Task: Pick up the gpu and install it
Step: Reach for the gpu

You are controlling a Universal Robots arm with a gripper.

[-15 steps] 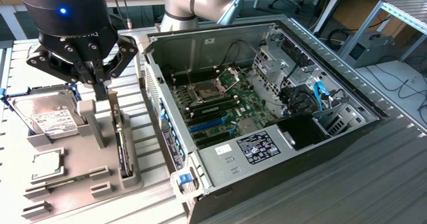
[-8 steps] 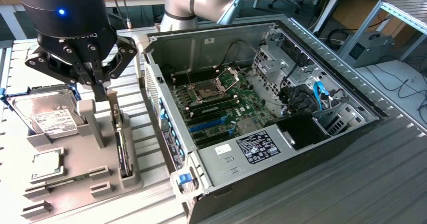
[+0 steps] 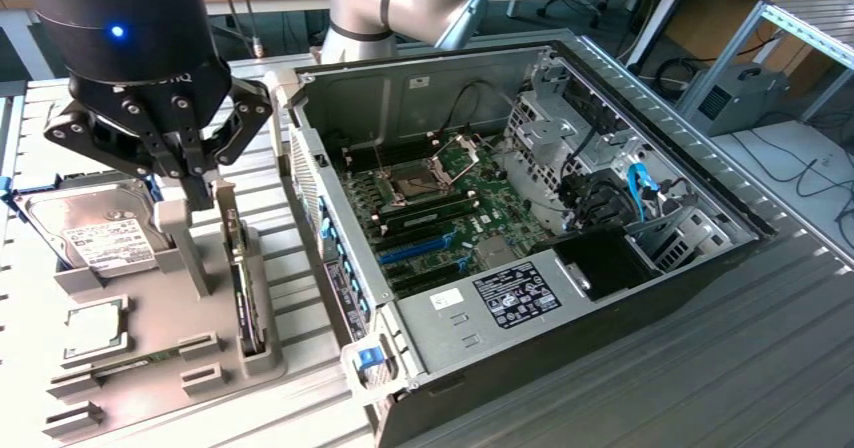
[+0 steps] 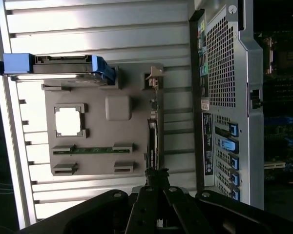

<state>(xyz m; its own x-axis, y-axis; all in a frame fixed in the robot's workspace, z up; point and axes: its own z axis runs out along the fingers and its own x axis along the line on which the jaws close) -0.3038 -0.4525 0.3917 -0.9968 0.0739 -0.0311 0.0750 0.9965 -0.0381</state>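
The gpu [image 3: 242, 293] is a slim dark card standing on its edge in a slot along the grey holder tray [image 3: 147, 353], on the side nearest the computer case. From the wrist view it shows edge-on as a thin dark strip [image 4: 153, 141] with a metal bracket at one end. My black gripper [image 3: 198, 190] hangs above the tray, a little toward the exterior view's left of the card's far end. Its fingers are shut together with nothing between them. In the wrist view the gripper [image 4: 156, 178] lines up with one end of the card.
The open computer case [image 3: 400, 88] lies on the exterior view's right, with the green motherboard [image 3: 467, 218] and blue slots exposed. On the tray sit a silver hard drive [image 3: 100, 236], a square processor chip [image 3: 94, 328], a memory stick [image 4: 93, 149] and a raised grey post [image 3: 180, 248].
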